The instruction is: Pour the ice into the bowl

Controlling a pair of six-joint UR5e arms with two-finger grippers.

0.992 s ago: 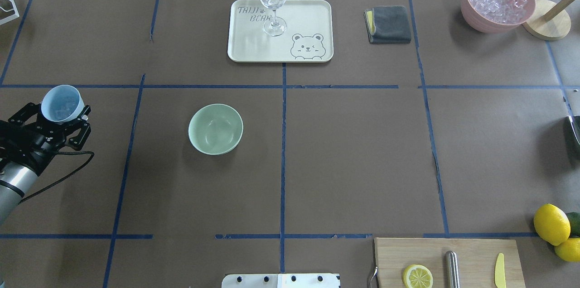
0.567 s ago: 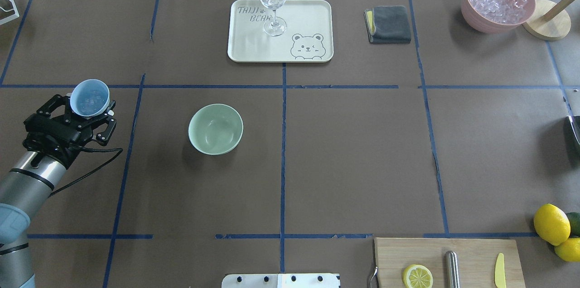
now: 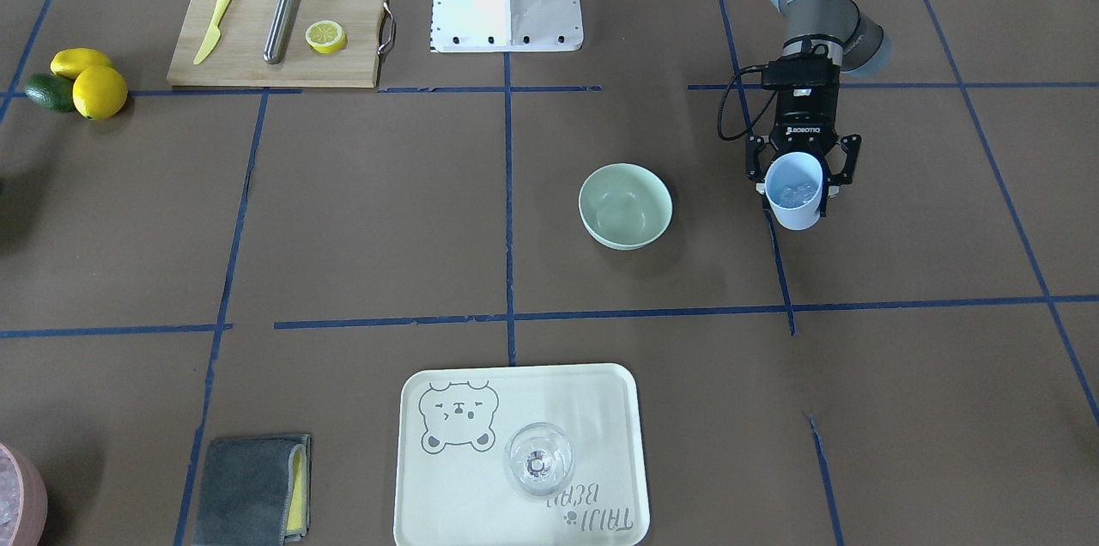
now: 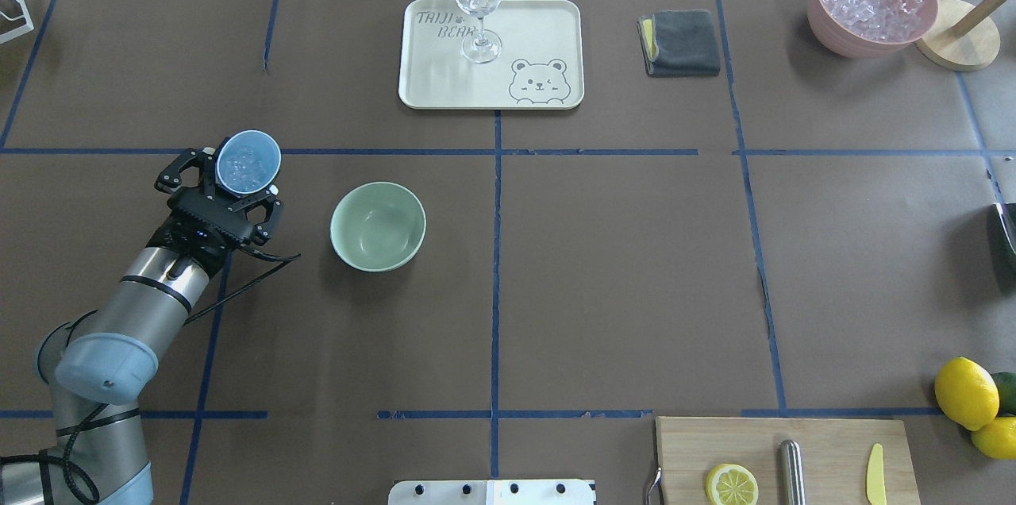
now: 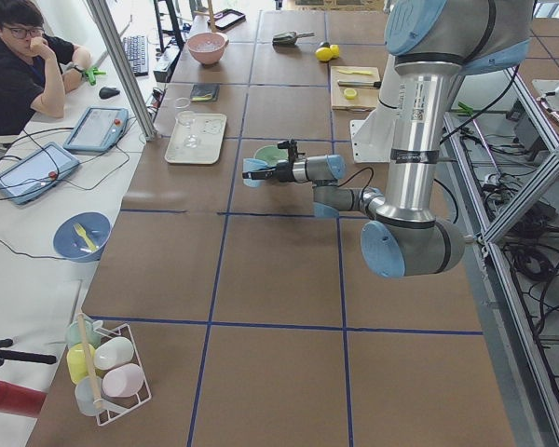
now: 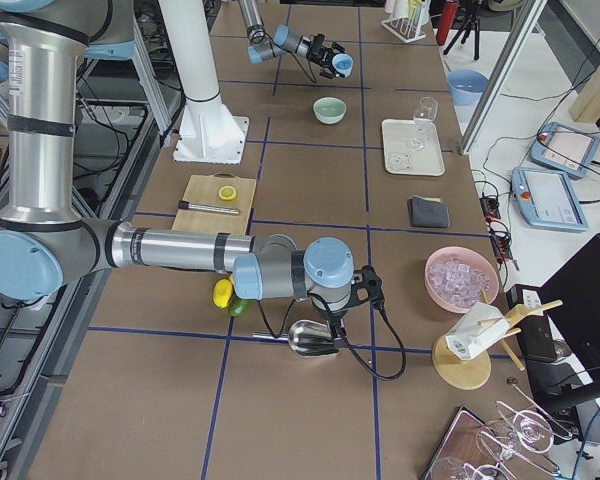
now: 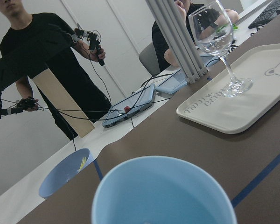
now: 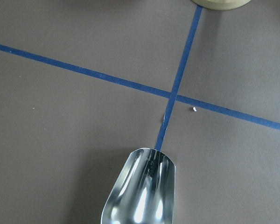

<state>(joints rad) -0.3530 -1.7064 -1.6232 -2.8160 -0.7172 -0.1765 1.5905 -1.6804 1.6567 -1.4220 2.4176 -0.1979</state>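
Note:
My left gripper (image 4: 238, 175) is shut on a light blue cup (image 4: 248, 163) and holds it upright above the table, just left of the mint-green bowl (image 4: 378, 226). Ice (image 4: 244, 162), small clear cubes, lies inside the cup. The bowl looks empty. From the front the cup (image 3: 795, 190) is to the right of the bowl (image 3: 625, 205). The cup's rim (image 7: 163, 191) shows at the bottom of the left wrist view. My right gripper (image 6: 345, 305) is at the table's far right open above a metal scoop (image 8: 140, 191). Its fingers show in the right view.
A pink container (image 4: 871, 1) full of ice stands back right. A wine glass (image 4: 478, 1) stands on a cream tray (image 4: 548, 21) at the back. A grey cloth (image 4: 681, 42) lies beside it. A cutting board (image 4: 786, 457) with a lemon half, and whole lemons (image 4: 966, 392), are at the front right.
My left gripper has carried the blue cup to the right and slightly back, from the table's left edge to just beside the bowl. Nothing else has moved.

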